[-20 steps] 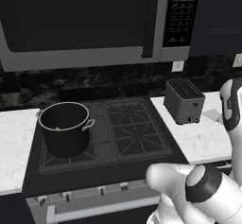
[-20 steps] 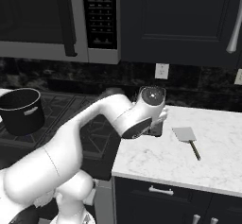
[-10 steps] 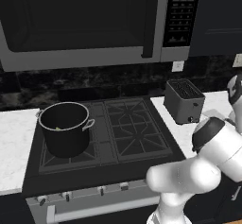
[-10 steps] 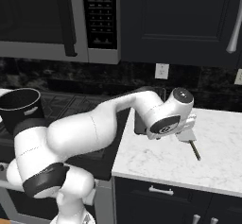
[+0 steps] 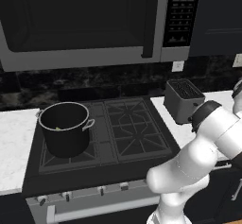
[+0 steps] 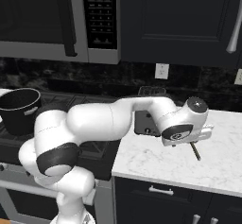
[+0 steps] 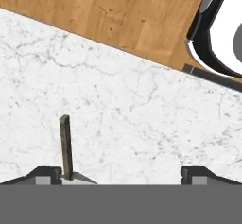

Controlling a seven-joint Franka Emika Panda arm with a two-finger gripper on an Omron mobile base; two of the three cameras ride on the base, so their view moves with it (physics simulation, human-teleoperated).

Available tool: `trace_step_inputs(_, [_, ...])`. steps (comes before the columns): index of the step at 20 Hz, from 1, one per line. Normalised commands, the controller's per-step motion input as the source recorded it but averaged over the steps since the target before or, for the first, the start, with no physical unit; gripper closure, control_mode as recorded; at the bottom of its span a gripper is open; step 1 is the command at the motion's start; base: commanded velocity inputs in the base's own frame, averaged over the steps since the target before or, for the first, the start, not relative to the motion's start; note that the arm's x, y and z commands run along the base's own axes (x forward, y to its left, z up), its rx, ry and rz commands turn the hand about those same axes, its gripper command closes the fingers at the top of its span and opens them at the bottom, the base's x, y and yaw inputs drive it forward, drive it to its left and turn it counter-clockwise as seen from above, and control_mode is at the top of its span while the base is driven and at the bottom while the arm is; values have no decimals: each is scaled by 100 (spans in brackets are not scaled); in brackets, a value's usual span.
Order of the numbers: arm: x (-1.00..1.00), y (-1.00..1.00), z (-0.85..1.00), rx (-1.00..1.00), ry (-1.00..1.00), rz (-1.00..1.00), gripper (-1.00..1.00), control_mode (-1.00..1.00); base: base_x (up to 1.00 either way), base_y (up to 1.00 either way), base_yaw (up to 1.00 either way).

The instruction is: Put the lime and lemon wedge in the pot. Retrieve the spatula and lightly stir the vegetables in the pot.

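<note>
The black pot [image 5: 64, 134] stands on the stove's front left burner and also shows at the left edge as the pot [image 6: 19, 110]. A tiny pale yellow-green speck [image 5: 57, 128] lies inside it; I cannot tell whether it is the lime or the lemon wedge. The spatula [image 6: 194, 150] lies on the marble counter right of the stove, its blade hidden under my hand. My gripper [image 6: 202, 135] hovers low over it. In the hand view the gripper [image 7: 120, 176] is open, and the spatula's dark handle [image 7: 66, 145] runs up beside the left fingertip [image 7: 47, 175].
A dark grey slotted box [image 5: 184, 100] sits on the counter just right of the stove [image 5: 118, 133], behind my arm. The marble counter [image 6: 227, 161] stretches on to the right. Past the counter's edge lies wooden floor [image 7: 118, 10].
The arm has swung right, from above the stove's edge out over the counter, and the hand has come down over the spatula. The jaws stayed open.
</note>
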Motion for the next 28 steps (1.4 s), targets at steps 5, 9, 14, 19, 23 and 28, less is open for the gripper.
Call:
trace_step_inputs(5, [0,-29,-26,-6,0,-9,-100,-100,0,0,0])
trace_step_inputs(9, [0,-15,-32,-5,0,-3,-100,-100,0,0,0])
trace_step_inputs(14, [0,-29,-13,-2,0,-3,-100,-100,0,0,0])
trace_step_inputs(19, [3,-23,-14,0,0,0,-100,-100,0,0,0])
trace_step_inputs(23, [13,-5,-10,0,0,0,-100,-100,0,0,0])
trace_step_inputs(28, [25,-1,-13,0,0,0,-100,-100,0,0,0])
